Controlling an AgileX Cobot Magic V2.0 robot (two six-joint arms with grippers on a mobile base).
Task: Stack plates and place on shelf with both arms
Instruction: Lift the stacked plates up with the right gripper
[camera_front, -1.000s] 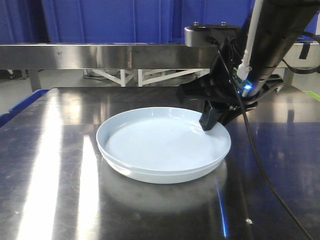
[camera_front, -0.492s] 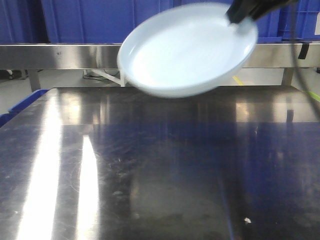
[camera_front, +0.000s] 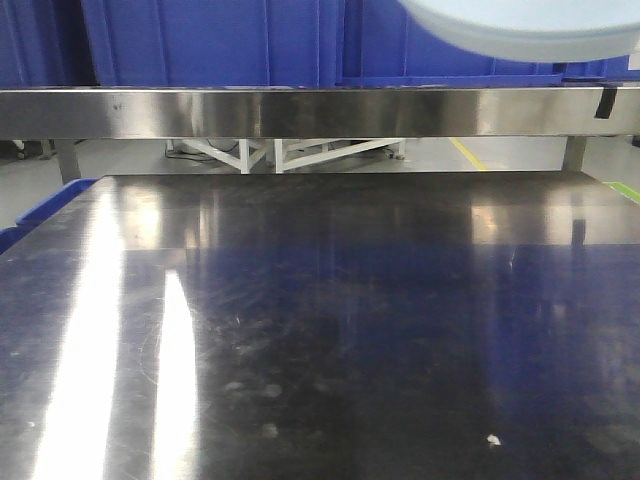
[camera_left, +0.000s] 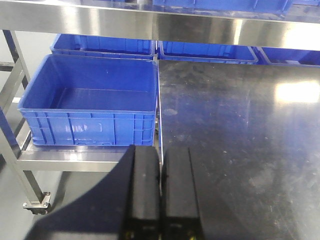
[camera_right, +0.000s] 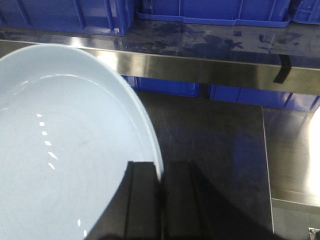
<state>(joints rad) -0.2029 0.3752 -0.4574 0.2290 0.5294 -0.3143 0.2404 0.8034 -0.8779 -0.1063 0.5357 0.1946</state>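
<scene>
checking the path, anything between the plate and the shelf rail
Nothing in the way: the right wrist view shows only bare table between the plate and the shelf rail.

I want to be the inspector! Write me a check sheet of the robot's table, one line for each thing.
Surface: steel table, shiny and scuffed.
Job's things: plates held in the air by the rim; only one can be made out.
Clutter: a white speck on the table.
Grippers: right gripper clamped on the plates' rim; left gripper shut, holding nothing.
Cables: nothing seen.
Surroundings: steel shelf behind the table; blue crates beside it.
</scene>
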